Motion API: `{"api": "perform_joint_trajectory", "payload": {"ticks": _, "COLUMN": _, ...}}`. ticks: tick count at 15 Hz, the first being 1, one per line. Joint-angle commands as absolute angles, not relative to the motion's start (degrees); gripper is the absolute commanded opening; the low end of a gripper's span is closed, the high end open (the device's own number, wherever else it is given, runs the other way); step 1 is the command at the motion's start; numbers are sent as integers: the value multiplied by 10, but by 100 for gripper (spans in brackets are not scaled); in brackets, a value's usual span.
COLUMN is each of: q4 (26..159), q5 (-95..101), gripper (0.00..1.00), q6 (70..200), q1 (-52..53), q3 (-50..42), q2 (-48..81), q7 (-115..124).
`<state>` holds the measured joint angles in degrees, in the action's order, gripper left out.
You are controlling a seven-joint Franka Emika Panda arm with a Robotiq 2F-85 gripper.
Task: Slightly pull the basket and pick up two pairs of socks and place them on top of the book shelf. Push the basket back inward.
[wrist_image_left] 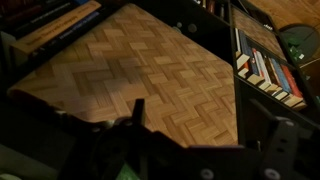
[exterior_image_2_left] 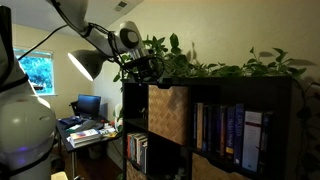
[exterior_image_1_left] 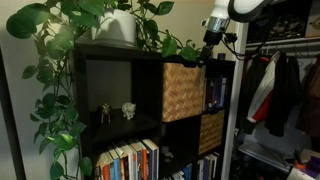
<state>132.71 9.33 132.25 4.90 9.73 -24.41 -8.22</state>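
The light tan woven basket (exterior_image_1_left: 184, 90) sits in an upper compartment of the black-brown book shelf (exterior_image_1_left: 110, 85); both also show in an exterior view, the basket (exterior_image_2_left: 168, 112) in the shelf (exterior_image_2_left: 270, 95). My gripper (exterior_image_1_left: 212, 42) hovers just above the shelf's top edge, over the basket, and shows in an exterior view (exterior_image_2_left: 141, 68) among the plant leaves. In the wrist view the gripper (wrist_image_left: 200, 122) is open and empty, looking down on the basket's woven face (wrist_image_left: 150, 70). No socks are visible.
Leafy potted plants (exterior_image_1_left: 110, 25) cover the shelf top. Books (wrist_image_left: 265, 65) fill the compartment beside the basket. A darker woven basket (exterior_image_1_left: 211, 131) sits lower. Small figurines (exterior_image_1_left: 117, 112) stand in a compartment. A clothes rack (exterior_image_1_left: 280, 90) stands beside the shelf. A desk with a computer monitor (exterior_image_2_left: 85, 125) is behind.
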Motion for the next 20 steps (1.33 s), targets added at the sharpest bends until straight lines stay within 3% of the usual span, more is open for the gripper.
{"api": "perform_joint_trajectory", "payload": {"ticks": 1, "q4": 1352, "q5": 85, "gripper": 100, "q6": 1399, "q1": 83, "q3": 62, "q2": -234, "q7": -165}}
{"api": "perform_joint_trajectory", "payload": {"ticks": 20, "q4": 1377, "q5": 104, "gripper": 100, "q6": 1627, "q1": 111, "q3": 23, "q2": -161, "q7": -374}}
